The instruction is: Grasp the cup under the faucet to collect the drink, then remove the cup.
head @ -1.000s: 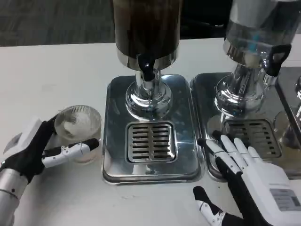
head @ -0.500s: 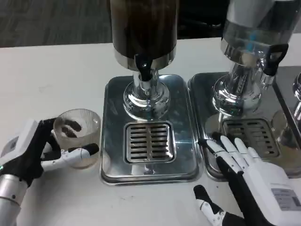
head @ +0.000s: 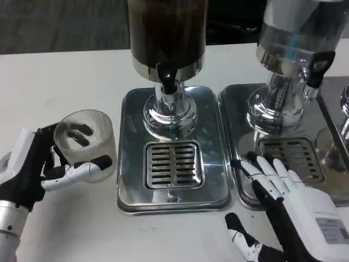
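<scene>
Cup (head: 84,142) in left hand (head: 38,166), now higher and tilted than before.

Clear grate (head: 174,164) below faucet (head: 167,76)

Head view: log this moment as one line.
left hand: grips cup | cup: left of drip tray, not under faucet | right hand: open, idle

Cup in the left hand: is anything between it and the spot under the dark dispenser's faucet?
Nothing visible. The cup, held by the left hand, is left of the tray; grate under faucet is bare.
</scene>
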Available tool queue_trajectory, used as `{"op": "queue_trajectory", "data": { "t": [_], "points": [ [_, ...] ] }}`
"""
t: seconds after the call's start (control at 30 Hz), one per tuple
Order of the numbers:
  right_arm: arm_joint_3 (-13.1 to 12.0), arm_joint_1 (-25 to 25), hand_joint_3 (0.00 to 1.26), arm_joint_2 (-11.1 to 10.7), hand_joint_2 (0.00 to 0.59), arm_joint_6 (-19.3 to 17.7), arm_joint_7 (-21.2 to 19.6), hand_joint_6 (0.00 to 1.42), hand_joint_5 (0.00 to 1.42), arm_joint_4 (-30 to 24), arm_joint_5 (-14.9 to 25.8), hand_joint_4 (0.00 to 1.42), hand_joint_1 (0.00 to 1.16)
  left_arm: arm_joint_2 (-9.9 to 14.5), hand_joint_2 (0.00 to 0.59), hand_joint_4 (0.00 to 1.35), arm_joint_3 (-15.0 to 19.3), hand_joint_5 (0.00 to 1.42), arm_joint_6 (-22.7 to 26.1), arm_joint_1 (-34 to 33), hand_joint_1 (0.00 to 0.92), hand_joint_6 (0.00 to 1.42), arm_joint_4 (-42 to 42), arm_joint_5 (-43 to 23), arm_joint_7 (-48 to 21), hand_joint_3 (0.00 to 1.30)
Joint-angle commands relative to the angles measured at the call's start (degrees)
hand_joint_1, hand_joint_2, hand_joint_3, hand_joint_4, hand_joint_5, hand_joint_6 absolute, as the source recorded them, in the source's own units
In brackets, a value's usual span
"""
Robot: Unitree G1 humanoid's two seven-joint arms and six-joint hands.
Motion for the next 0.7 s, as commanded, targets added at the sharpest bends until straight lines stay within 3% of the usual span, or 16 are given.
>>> {"op": "queue_trajectory", "data": {
  "t": [0.03, 0.47, 0.7],
  "points": [
    [0.1, 0.18, 0.15, 0.41, 0.461, -0.31, -1.34, 0.03, 0.0, -0.07, 0.35, 0.04, 0.61, -1.0, 0.0, 0.85, 0.2, 1.05, -1.35, -1.07, 0.574, 1.35, -2.23, -0.26, -0.98, 0.7],
    [0.34, 1.89, 0.15, 1.91, 0.455, 0.02, -2.85, 0.04, 0.0, -1.32, -0.6, 0.04, 0.61, -5.69, 0.0, 0.85, -5.14, 1.03, 3.33, -6.98, 0.574, 1.33, -0.27, 4.37, -3.78, 0.7],
    [0.45, 2.9, 0.15, 2.51, 0.454, 0.07, -3.6, 0.04, 0.0, -2.11, -1.08, 0.04, 0.6, -7.06, 0.0, 0.83, -7.55, 1.02, 5.4, -9.17, 0.567, 1.31, 0.98, 6.66, -2.85, 0.7]
  ]
}}
